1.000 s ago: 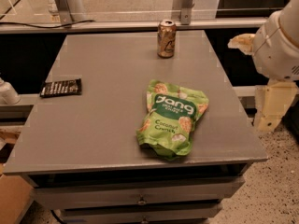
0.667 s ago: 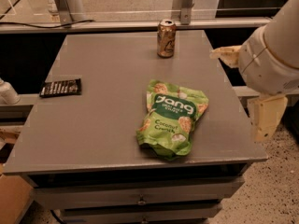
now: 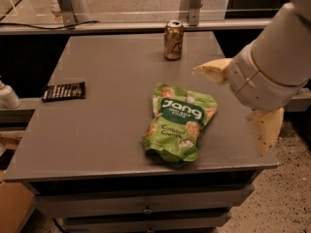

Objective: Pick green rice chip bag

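The green rice chip bag [image 3: 179,124] lies flat on the grey table [image 3: 107,72], right of centre and near the front edge. It is bright green with a dark band and white lettering. My gripper [image 3: 231,109] hangs at the table's right side, just right of the bag and apart from it. It is open and empty, its two cream fingers spread wide: one finger [image 3: 210,70] reaches over the table behind the bag, the other [image 3: 266,128] points down past the right edge.
A brown drink can [image 3: 173,40] stands upright at the back centre. A flat black packet [image 3: 63,91] lies near the left edge. Drawers sit under the front edge. A metal rail and posts run behind the table.
The arm has moved left, from beside the table to over its right edge, closer to the bag. The bag, can and black packet have not moved.
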`<state>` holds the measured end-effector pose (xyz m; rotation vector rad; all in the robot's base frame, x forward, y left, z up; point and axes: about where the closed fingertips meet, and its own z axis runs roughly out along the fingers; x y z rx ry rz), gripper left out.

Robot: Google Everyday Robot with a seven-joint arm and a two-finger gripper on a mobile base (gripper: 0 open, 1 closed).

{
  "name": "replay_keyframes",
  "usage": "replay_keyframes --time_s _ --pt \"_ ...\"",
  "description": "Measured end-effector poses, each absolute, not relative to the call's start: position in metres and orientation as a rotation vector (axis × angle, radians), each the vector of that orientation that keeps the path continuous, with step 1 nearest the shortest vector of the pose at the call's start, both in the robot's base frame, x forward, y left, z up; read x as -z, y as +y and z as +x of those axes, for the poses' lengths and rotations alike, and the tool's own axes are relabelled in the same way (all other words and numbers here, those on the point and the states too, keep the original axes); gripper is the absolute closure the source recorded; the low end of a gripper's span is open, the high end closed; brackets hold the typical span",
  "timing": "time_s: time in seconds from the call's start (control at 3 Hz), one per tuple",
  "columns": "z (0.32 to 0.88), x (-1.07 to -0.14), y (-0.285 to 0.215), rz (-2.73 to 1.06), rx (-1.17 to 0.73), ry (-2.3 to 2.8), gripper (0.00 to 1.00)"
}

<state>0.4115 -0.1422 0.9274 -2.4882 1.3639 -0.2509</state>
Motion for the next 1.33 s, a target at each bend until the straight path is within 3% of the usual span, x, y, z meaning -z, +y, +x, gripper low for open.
replay_keyframes --time_s 0.67,1.33 --pt "0.410 -0.924 -0.142 -2.525 0.200 1.306 0.00" --pt "0.416 -0.877 -0.103 -2.659 0.009 1.077 0.00"
